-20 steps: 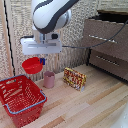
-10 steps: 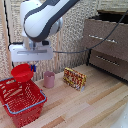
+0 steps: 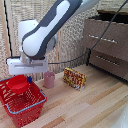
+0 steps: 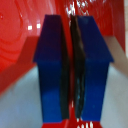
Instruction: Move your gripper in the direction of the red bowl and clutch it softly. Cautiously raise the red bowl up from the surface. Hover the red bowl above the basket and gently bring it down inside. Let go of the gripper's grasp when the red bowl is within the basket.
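Note:
In the exterior view my gripper (image 3: 29,78) is shut on the rim of the small glossy red bowl (image 3: 17,84). It holds the bowl just over the back part of the large red basket (image 3: 30,108) with the bluish-grey rim. The bowl sits about level with the basket's rim. I cannot tell whether it touches the basket. In the wrist view the two blue fingers (image 4: 50,65) are pressed close together on a thin red rim. The bowl's (image 4: 17,42) glossy red inside fills the area beside them.
A dull pink cup (image 3: 49,79) stands on the wooden table just to the exterior view's right of the basket. A patterned snack box (image 3: 74,78) lies further right. A dark wooden dresser (image 3: 107,45) stands at the back right. A slatted screen is behind the arm.
The gripper has carried the red bowl towards the exterior view's left and downwards, from above the pink cup area to over the basket. The fingers stay shut on it.

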